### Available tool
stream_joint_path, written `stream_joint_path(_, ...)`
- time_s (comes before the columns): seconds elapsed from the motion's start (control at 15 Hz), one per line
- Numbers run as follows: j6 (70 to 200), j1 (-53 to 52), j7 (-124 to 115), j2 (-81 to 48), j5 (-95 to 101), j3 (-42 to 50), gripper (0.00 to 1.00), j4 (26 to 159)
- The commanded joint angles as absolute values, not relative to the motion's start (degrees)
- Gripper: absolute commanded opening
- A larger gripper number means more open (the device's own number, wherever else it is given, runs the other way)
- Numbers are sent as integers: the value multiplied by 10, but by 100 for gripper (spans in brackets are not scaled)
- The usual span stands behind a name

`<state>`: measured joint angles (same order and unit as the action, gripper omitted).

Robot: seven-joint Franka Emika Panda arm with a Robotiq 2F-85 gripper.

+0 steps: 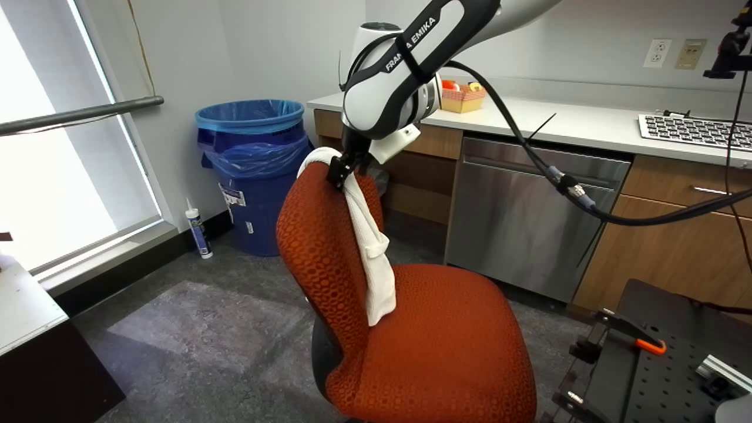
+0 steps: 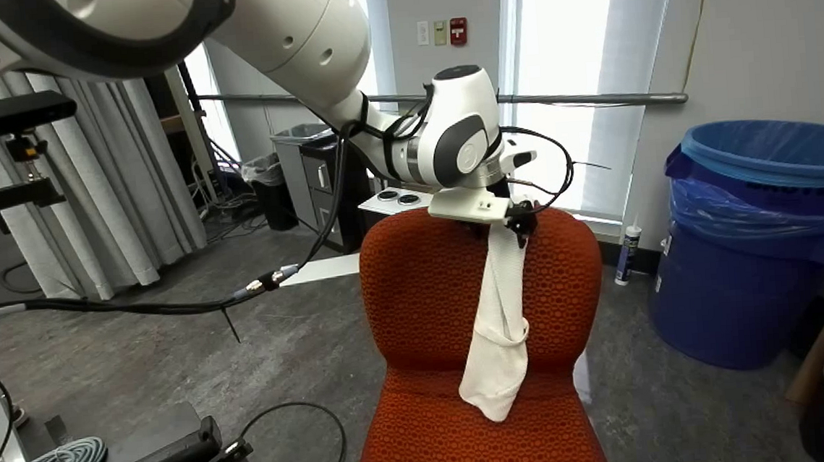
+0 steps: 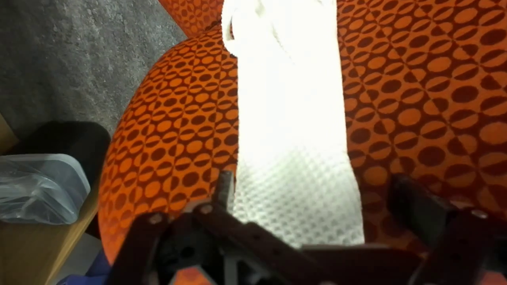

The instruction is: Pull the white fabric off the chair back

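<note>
The white fabric [image 1: 380, 282] hangs over the top of the orange-red chair back [image 1: 311, 235]. Its long end hangs down the front to the seat in both exterior views, with a fold partway down the cloth [image 2: 496, 370]. A part also passes over the top edge in an exterior view. My gripper [image 1: 348, 175] is at the top of the chair back [image 2: 416, 296], pointing down at the fabric. In the wrist view the gripper [image 3: 311, 181] is open, one finger on each side of the fabric [image 3: 293, 118]. The left finger is close to the cloth's edge; the right finger stands apart from it.
The orange-red seat [image 1: 452, 335] lies below the chair back. Blue bins [image 1: 258, 194] stand behind the chair near a caulk tube [image 1: 198, 229]. A counter [image 1: 558, 117] with a dishwasher [image 1: 529, 211] is at the back. A black perforated cart [image 1: 675, 364] is at the right in an exterior view.
</note>
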<state>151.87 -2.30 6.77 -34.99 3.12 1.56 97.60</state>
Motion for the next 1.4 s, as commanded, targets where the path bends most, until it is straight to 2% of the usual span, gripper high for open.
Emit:
stream_joint_path(0.0, 1532, -33, 47, -383, 51, 16, 73, 939)
stream_joint_path(0.53, 1539, -32, 46, -351, 60, 23, 5, 983)
stream_joint_path(0.6, 1535, -31, 47, -349, 58, 24, 0, 988)
stream_joint_path(1.0, 1511, 14, 91, -316, 31, -3, 0, 1040)
stream_joint_path(1.33, 1518, 24, 109, -276, 14, -38, 0, 1161)
